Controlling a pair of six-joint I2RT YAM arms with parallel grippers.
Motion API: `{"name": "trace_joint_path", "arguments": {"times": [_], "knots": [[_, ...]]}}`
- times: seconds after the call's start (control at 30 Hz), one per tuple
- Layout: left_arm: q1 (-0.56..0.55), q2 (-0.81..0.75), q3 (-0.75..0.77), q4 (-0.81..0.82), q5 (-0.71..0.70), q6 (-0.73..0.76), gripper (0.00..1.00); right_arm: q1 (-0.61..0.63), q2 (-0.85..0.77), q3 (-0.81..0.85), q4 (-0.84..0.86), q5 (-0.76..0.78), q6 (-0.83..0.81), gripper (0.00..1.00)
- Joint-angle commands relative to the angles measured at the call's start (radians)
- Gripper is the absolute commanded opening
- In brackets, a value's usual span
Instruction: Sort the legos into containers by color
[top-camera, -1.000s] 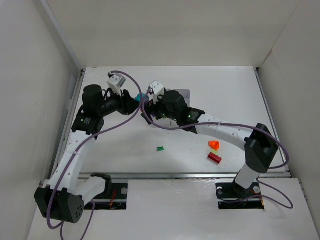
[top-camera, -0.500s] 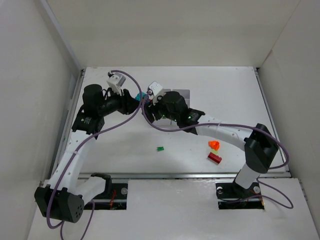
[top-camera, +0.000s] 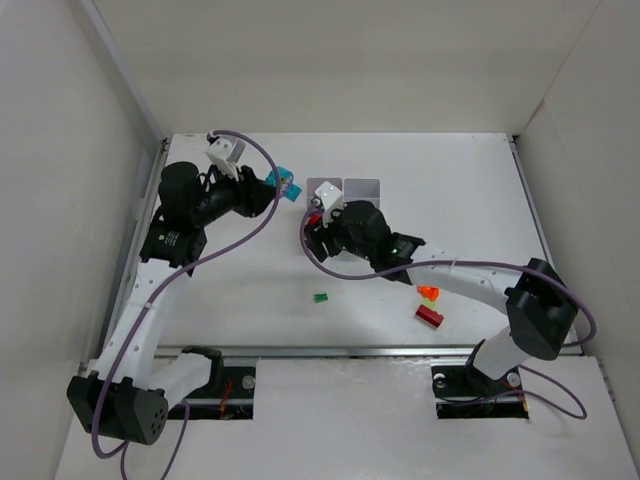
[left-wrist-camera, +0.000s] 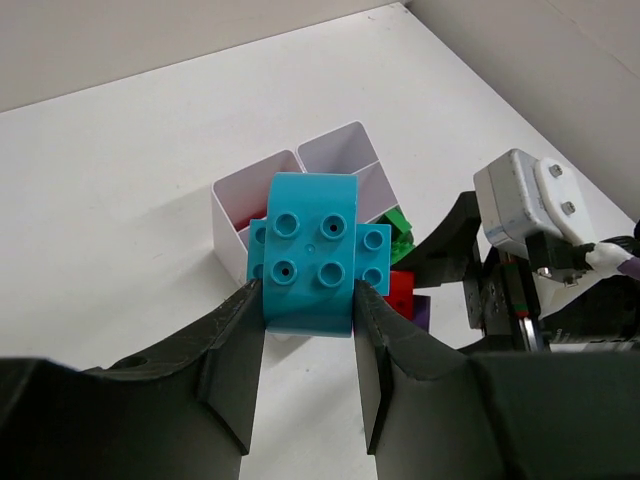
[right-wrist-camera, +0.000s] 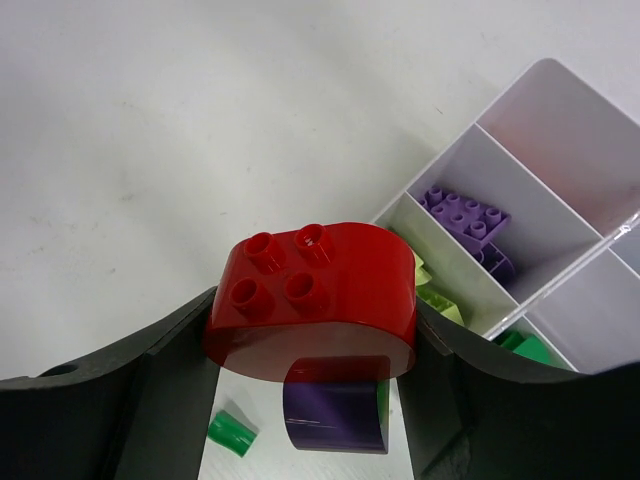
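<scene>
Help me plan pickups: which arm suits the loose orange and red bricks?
Right, probably, once unloaded: orange brick and loose red brick lie beside its forearm, far from the left gripper.

Right arm covers most of the tray from above, only its far edge peeking out. Beside the tray, the red brick hides the top of a purple brick.

left fingers pinch a cyan brick near the white tray.
</scene>
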Motion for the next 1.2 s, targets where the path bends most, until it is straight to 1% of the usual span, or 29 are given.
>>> {"name": "trace_joint_path", "arguments": {"times": [0.0, 0.13, 0.17, 0.23, 0.27, 0.3, 0.37, 0.43, 0.5, 0.6, 0.63, 0.73, 0.77, 0.8, 0.87, 0.9, 0.97, 1.0, 1.03, 1.1, 1.17], "knots": [[0.002, -0.003, 0.042, 0.064, 0.006, -0.015, 0.00, 0.007, -0.060, -0.006, 0.048, 0.025, -0.002, 0.00], [0.002, -0.003, 0.042, 0.055, -0.032, 0.008, 0.00, 0.007, -0.051, -0.015, 0.048, -0.107, -0.056, 0.00], [0.002, -0.003, 0.042, 0.046, -0.032, 0.017, 0.00, 0.007, -0.035, -0.015, 0.035, -0.165, -0.070, 0.00], [0.002, -0.013, 0.033, 0.046, -0.056, 0.028, 0.00, 0.007, 0.006, -0.005, -0.010, -0.243, -0.124, 0.00], [0.002, -0.023, 0.033, 0.046, -0.067, 0.028, 0.00, 0.007, 0.029, 0.012, -0.040, -0.317, -0.140, 0.00], [0.011, -0.023, 0.024, 0.046, -0.081, 0.028, 0.00, 0.007, 0.055, 0.059, -0.107, -0.334, -0.140, 0.02], [0.011, -0.041, 0.024, 0.037, -0.138, 0.028, 0.00, 0.007, 0.136, 0.107, -0.170, -0.343, -0.149, 0.05], [0.011, -0.050, 0.015, 0.027, -0.187, 0.028, 0.00, 0.007, 0.194, 0.159, -0.230, -0.310, -0.149, 0.10], [0.011, -0.059, 0.006, 0.018, -0.253, 0.037, 0.00, 0.007, 0.218, 0.179, -0.253, -0.250, -0.149, 0.15], [0.011, -0.079, -0.004, 0.018, -0.285, 0.048, 0.00, 0.007, 0.255, 0.221, -0.308, -0.207, -0.162, 0.23], [0.011, -0.089, -0.004, 0.018, -0.285, 0.057, 0.00, 0.016, 0.265, 0.236, -0.352, -0.186, -0.162, 0.28], [0.011, -0.089, -0.015, 0.018, -0.276, 0.057, 0.00, 0.028, 0.340, 0.316, -0.446, -0.146, -0.198, 0.35], [0.011, -0.089, -0.015, 0.018, -0.276, 0.057, 0.00, 0.040, 0.360, 0.354, -0.506, -0.137, -0.208, 0.40], [0.011, -0.089, -0.015, 0.018, -0.276, 0.057, 0.00, 0.041, 0.392, 0.367, -0.527, -0.136, -0.221, 0.43], [0.011, -0.089, -0.024, 0.018, -0.265, 0.057, 0.00, 0.062, 0.403, 0.376, -0.558, -0.123, -0.234, 0.52], [0.011, -0.089, -0.024, 0.018, -0.265, 0.057, 0.00, 0.062, 0.403, 0.376, -0.558, -0.123, -0.234, 0.65], [0.011, -0.089, -0.024, 0.027, -0.247, 0.057, 0.00, 0.062, 0.403, 0.376, -0.558, -0.132, -0.234, 0.80], [0.011, -0.089, -0.024, 0.027, -0.247, 0.057, 0.00, 0.062, 0.391, 0.365, -0.558, -0.132, -0.234, 0.95], [0.011, -0.089, -0.024, 0.027, -0.236, 0.057, 0.00, 0.062, 0.368, 0.365, -0.548, -0.132, -0.234, 1.00], [0.011, -0.098, -0.024, 0.027, -0.236, 0.057, 0.00, 0.062, 0.333, 0.356, -0.522, -0.132, -0.234, 1.00], [0.011, -0.098, -0.024, 0.027, -0.227, 0.057, 0.00, 0.062, 0.250, 0.335, -0.485, -0.103, -0.208, 1.00]]}}
